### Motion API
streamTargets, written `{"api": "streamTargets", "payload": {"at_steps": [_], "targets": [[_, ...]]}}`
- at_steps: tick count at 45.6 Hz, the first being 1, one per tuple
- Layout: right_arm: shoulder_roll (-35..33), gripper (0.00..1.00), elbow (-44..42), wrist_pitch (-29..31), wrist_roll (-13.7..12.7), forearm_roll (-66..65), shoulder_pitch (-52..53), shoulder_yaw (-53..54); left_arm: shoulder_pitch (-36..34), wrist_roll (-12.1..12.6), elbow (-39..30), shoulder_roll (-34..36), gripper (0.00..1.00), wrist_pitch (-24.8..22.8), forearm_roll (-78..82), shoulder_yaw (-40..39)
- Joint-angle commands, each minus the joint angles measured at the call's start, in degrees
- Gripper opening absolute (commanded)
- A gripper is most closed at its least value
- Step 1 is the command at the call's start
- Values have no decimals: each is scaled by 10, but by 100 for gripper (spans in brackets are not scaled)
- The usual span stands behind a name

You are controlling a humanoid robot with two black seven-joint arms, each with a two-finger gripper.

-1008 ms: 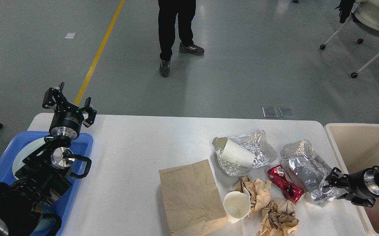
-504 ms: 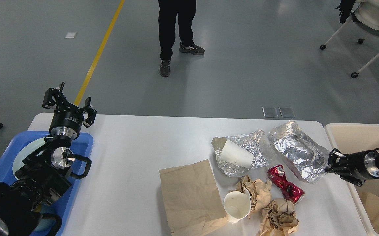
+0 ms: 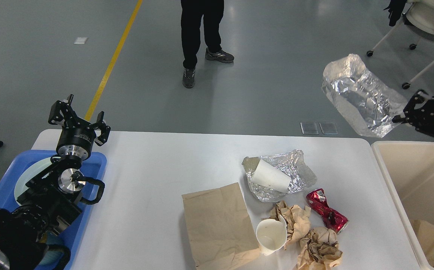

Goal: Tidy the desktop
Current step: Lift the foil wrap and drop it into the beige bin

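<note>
A: Status of the right end effector [image 3: 404,116]?

B: We have it clenched on one edge of a crumpled foil sheet [image 3: 361,93], raised well above the surface [image 3: 156,168] and just beyond the far rim of the beige bin [image 3: 389,176].

A: And the left end effector [image 3: 78,112]?

B: Released, fingers spread, grasping nothing, poised over the blue tray [image 3: 3,187].

A: Step in hand?

B: We judge it to be disposal of the foil. The next move calls for carrying it over the bin opening, then releasing; the foil hangs wide and may catch the rim.

A: Remaining on the surface?

B: A paper bag [image 3: 217,221], two white cups [image 3: 271,176], a second foil piece [image 3: 295,165], a crushed red can [image 3: 327,214] and paper wads [image 3: 320,247], all clustered near the front right.
</note>
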Motion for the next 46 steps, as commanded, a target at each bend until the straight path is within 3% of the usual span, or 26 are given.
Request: {"api": "streamTargets", "payload": {"at_steps": [1,9,18,31,37,46], "targets": [[-12,0,-1,36,0,-26,93,0,-1,0,0,0,96,0,-1,0],[-26,0,-2,38,0,-39,181,0,-1,0,0,0,96,0,0,0],[-36,0,-11,23,0,-43,163,-7,0,0,0,0,96,0,0,0],[-61,0,-142,-130,1,-30,-83,15,0,0,0,0,96,0,0,0],[-61,0,-149,-227,1,-27,-204,59,-1,0,0,0,96,0,-1,0],[-56,0,-152,-291,1,-27,-346,103,-1,0,0,0,96,0,0,0]]}}
